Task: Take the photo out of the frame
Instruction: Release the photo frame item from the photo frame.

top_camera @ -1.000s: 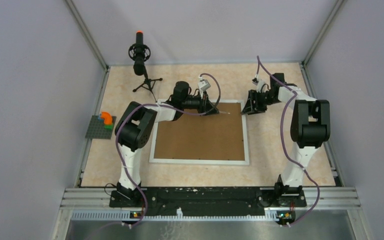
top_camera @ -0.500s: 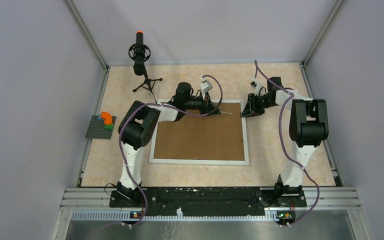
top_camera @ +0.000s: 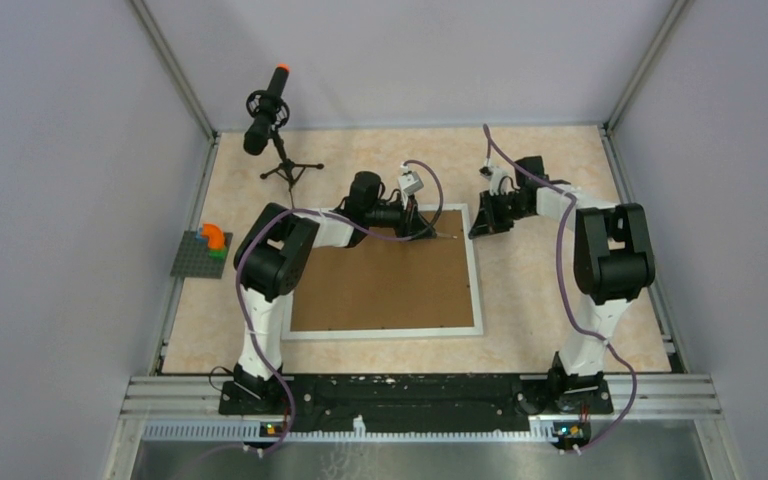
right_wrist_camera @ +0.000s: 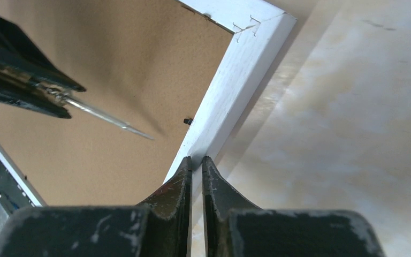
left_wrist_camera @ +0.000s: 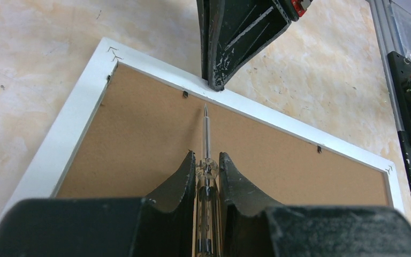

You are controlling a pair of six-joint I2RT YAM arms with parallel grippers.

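Starting at the left edge of the counter (top_camera: 560,300), a gray baseplate with coloured bricks (top_camera: 200,255) sits well apart from the work. Beyond it the microphone (top_camera: 266,115) on its tripod now leans with its head toward the right, where 1 second ago it stood upright.

Next comes the left tool (left_wrist_camera: 207,160), clamped on a clear-handled screwdriver (left_wrist_camera: 206,131). The thin tip reaches across the brown backing board (top_camera: 385,285) and ends near a small black retaining tab (left_wrist_camera: 185,95), just inside the frame's right border.

The frame (top_camera: 473,280) lies face down on the counter with the board uppermost, and within the last second the whole frame has slid to the left. The photo cannot be seen in any view. I judge that it is still inside, under the board.

Furthest right, the right tool (right_wrist_camera: 196,159) has just drawn its jaws together. Only a slit is left between them, with nothing held that I can see. Its tips rest on the outer edge of the white border, straight across from the screwdriver tip.

At least 2 tabs show along that border, and the board still sits flat in its recess, so removal has barely begun. The slide suggests the frame was moving freely under the screwdriver. The closed right tool pressing on the border looks meant to pin it, so the tab can be levered without the frame skating away again.
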